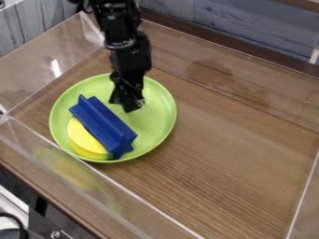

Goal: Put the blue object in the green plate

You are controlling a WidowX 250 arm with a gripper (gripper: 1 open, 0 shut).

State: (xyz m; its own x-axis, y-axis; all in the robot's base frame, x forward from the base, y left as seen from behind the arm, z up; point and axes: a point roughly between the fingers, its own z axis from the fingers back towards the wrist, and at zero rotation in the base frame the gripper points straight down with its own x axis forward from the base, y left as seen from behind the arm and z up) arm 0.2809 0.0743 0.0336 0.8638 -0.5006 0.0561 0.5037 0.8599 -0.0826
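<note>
Pincer (125, 101) pressed together, nothing between its tips; pointing down over the far part of the green plate, just beside the upper end of the blue block, black arm reaching in from above. Then left to right: yellow piece (86, 139) lying in the plate at its left side, partly covered by the block. Blue block (104, 125) inside the green plate (155, 119), slanting from upper left to lower right, ridge along its length. Bare wooden tabletop (225, 149) stretching off to the right.
</note>
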